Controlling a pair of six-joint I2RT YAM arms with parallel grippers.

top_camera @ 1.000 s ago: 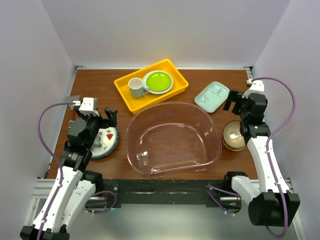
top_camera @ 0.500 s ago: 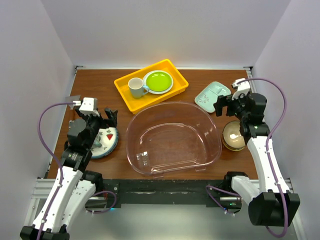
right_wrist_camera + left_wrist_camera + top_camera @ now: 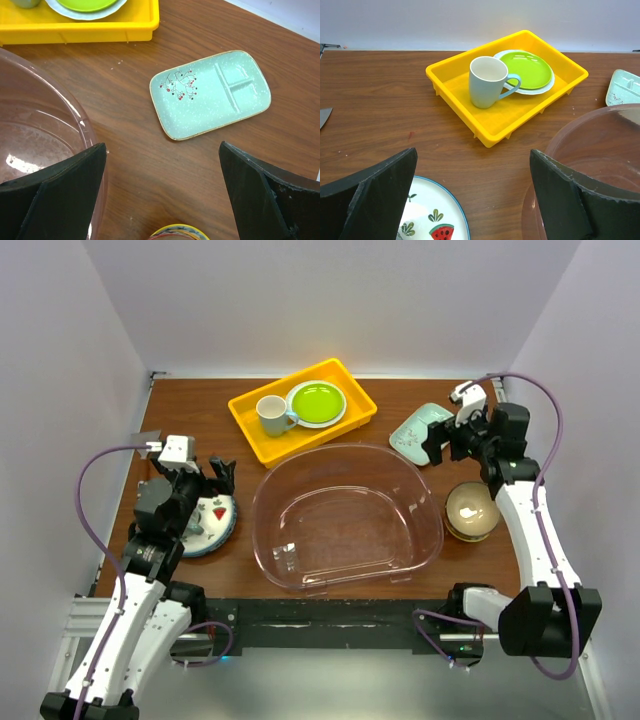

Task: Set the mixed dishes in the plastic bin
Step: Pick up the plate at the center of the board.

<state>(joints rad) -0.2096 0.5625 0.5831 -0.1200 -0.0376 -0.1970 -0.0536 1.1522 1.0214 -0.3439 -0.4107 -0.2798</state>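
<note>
The plastic bin (image 3: 275,540) sits mid-table, transparent and pinkish, with nothing inside. A white plate (image 3: 218,525) with a watermelon motif lies to its left, and my left gripper (image 3: 216,476) hovers open over the plate's far edge (image 3: 427,215). A mint-green divided tray (image 3: 413,430) lies at the back right. My right gripper (image 3: 438,445) hangs open well above its near edge, nothing between its fingers (image 3: 60,190). In the right wrist view the mint tray (image 3: 212,95) lies flat ahead of the jaws. A tan bowl (image 3: 471,508) stands right of the bin.
A yellow tray (image 3: 262,440) at the back holds a white mug (image 3: 271,415) and a lime-green plate (image 3: 317,402). The bin's rim (image 3: 600,145) curves close by the left gripper's right finger. White walls enclose the table on three sides.
My right arm has swung back and left from over the tan bowl to above the mint tray, uncovering the bowl. The left arm has not moved.
</note>
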